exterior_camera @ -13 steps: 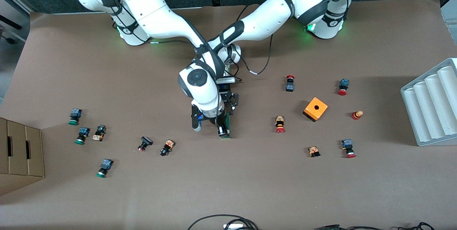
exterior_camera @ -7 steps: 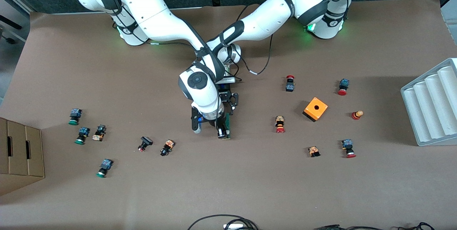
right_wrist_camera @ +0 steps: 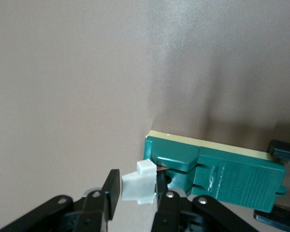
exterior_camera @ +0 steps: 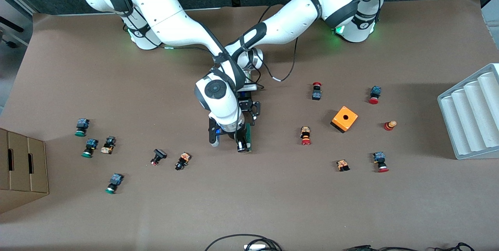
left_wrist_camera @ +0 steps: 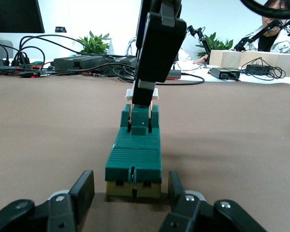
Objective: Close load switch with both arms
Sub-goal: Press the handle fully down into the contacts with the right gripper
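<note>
While the load switch (exterior_camera: 248, 136) lies flat mid-table, the right gripper (right_wrist_camera: 137, 191) is part open around its white sliding piece (right_wrist_camera: 139, 186) at the end nearer the front camera. At the switch's 12 o'clock end, the left gripper (left_wrist_camera: 130, 188) brackets the green body, fingers (left_wrist_camera: 83, 188) spread, apparently not touching.

Dark green load switch (left_wrist_camera: 134, 157) with ribbed top, cream base and white sliding piece (right_wrist_camera: 139, 187), on a plain brown table (exterior_camera: 273, 204), between the black right gripper (right_wrist_camera: 134, 193) and black left gripper (left_wrist_camera: 130, 191); an orange box (exterior_camera: 344, 119) nearby.
</note>
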Tool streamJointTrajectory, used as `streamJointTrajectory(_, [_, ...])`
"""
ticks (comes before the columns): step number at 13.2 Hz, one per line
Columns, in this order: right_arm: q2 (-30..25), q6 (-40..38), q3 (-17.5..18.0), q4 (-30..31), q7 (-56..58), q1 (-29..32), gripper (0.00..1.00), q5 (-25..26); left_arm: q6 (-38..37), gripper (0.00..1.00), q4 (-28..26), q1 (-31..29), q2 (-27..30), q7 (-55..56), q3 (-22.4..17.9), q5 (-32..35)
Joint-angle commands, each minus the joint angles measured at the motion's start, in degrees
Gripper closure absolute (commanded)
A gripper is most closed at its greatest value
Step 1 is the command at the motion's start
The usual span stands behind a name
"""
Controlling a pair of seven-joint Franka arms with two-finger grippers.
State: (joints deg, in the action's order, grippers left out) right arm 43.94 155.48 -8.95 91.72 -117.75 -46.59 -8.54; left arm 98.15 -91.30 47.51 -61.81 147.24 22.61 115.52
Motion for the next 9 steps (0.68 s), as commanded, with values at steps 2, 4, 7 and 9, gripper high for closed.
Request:
streamJointTrajectory(2, [0.97,-1.58,-0.19,-4.17,0.41,0.71,0.63,-2.80,1.08,0.31,1.65,0.13,-2.00,0.33,-0.37,0.41])
streamJointTrajectory(4, [0.97,-3.16,-0.19,-5.40,0.41,0.62,0.63,-3.24,1.08,0.31,1.73,0.13,-2.00,0.33,-0.37,0.41])
streamJointTrajectory(7, [1.23,-3.17,-0.19,-5.41,0.32,0.54,0.62,-3.68,1.08,0.31,1.73,0.13,-2.09,0.33,-0.37,0.41])
streamJointTrajectory(9, [1.41,-3.17,-0.19,-5.50,0.32,0.54,0.63,-3.68,1.08,0.31,1.73,0.13,-2.00,0.33,-0.37,0.41])
